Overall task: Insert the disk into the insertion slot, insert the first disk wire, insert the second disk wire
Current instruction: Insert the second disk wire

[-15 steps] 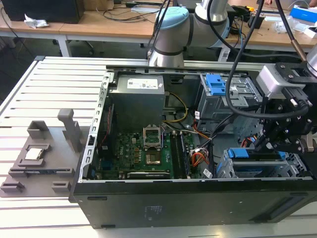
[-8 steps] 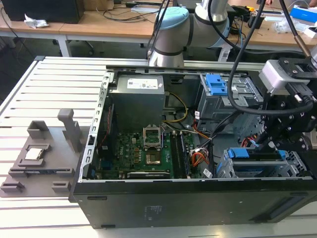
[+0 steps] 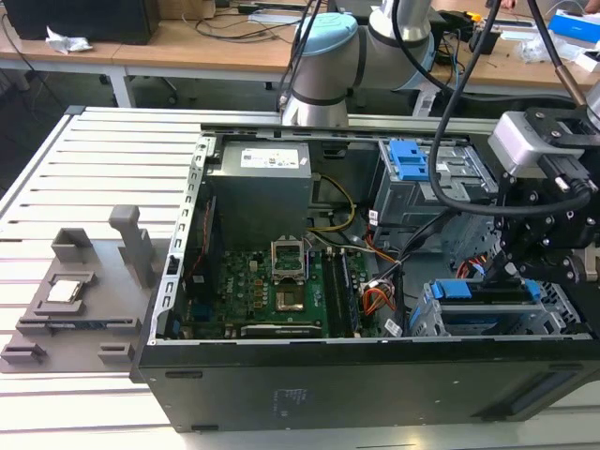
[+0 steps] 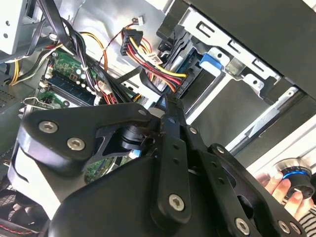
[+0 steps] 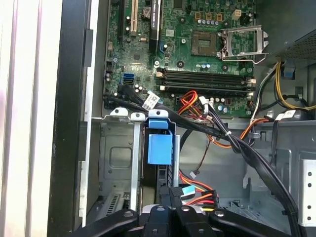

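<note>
The disk [image 3: 487, 292], edged by its blue carrier, sits in the insertion slot [image 3: 469, 323] of the silver cage at the exterior view's right end of the open computer case [image 3: 281, 375]; the claw [image 5: 170, 200] hangs just above it with its fingers drawn close together, seemingly pinching a dark connector among the red and yellow wires [image 5: 200, 185]; the plug likely wants squaring to its socket and a straight, gentle push; counted: one disk, one claw, two cages, one motherboard [image 3: 281, 291], one worktop [image 3: 84, 187].
</note>
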Controlling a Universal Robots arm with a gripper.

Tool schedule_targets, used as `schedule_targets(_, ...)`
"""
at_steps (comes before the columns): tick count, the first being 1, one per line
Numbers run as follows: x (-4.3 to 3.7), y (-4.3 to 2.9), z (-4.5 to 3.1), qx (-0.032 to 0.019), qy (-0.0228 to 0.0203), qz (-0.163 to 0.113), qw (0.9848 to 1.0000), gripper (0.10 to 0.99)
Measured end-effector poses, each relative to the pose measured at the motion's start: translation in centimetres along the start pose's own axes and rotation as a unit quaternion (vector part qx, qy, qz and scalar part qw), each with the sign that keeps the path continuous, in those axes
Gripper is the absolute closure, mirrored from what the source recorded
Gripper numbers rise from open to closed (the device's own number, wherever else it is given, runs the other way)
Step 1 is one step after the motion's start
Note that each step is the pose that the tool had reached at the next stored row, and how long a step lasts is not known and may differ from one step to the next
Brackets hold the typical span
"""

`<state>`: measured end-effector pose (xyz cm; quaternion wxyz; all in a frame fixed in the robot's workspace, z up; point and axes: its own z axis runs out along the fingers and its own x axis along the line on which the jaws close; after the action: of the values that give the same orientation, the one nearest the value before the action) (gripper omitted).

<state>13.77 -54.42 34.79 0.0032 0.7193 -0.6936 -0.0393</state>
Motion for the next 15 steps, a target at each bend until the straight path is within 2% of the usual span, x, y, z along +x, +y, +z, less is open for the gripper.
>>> schedule_targets(15,0.16,0.06,0.72,0.0001,-0.0002,0.0,1.0,0.98)
